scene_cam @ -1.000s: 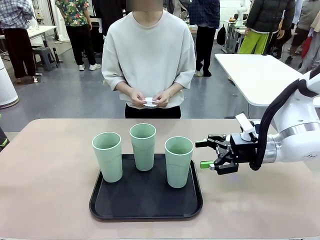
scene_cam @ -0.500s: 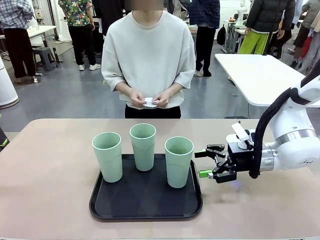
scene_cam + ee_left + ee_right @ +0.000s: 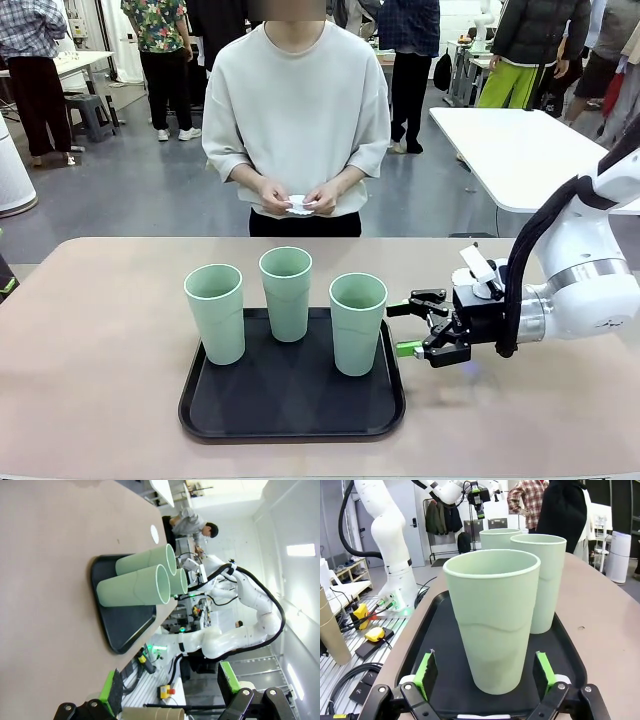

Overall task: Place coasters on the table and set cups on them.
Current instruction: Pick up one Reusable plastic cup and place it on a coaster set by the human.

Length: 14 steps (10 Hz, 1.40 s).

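We find three mint-green cups standing upright on the black tray (image 3: 290, 425), which lies at the middle of the table (image 3: 100, 380) toward its near edge. The left cup (image 3: 215, 312) is at the tray's left edge, the middle cup (image 3: 286, 292) at its far edge and the right cup (image 3: 357, 322) at its right edge. The right gripper (image 3: 400, 329) is level at the tray's right edge, its jaws spread wide. Its fingertips are just beside the right cup (image 3: 492, 625) and apart from it. In its wrist view the cup stands in line with the gap, one green pad (image 3: 426, 672) to each side. The left gripper (image 3: 170, 700) has its jaws wide with nothing between them, well apart from the cups. The white coasters (image 3: 300, 205) are held by the person (image 3: 297, 110) at the table's far edge; we cannot tell their number.
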{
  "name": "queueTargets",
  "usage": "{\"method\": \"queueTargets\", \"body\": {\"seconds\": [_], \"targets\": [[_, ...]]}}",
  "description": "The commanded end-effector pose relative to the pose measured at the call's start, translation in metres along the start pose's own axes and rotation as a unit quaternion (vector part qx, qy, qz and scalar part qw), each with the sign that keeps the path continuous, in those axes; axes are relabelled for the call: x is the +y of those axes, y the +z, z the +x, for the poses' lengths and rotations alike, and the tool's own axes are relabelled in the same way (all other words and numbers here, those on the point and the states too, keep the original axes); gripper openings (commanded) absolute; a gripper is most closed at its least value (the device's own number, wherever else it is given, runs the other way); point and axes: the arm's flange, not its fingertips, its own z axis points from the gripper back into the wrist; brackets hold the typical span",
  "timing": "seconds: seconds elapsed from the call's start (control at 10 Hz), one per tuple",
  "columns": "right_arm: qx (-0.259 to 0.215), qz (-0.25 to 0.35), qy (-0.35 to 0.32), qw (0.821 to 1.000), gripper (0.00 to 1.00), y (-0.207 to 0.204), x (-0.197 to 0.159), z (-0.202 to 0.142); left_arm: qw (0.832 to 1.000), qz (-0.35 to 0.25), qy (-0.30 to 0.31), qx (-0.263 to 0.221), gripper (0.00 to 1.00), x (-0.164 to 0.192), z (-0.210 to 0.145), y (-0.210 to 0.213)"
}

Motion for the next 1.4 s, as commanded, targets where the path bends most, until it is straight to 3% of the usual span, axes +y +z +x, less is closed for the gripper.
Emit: {"method": "queueTargets", "body": {"seconds": [0.0, 1.3], "targets": [[0.008, -0.009, 0.0, 1.0, 1.0, -0.009, 0.007, 0.005, 1.0, -0.01, -0.005, -0.006, 1.0, -0.001, 0.0, 0.001], [0.007, -0.01, -0.008, 1.0, 1.0, -0.045, -0.009, 0.006, 1.0, -0.01, -0.005, -0.006, 1.0, -0.001, 0.0, 0.001]]}}
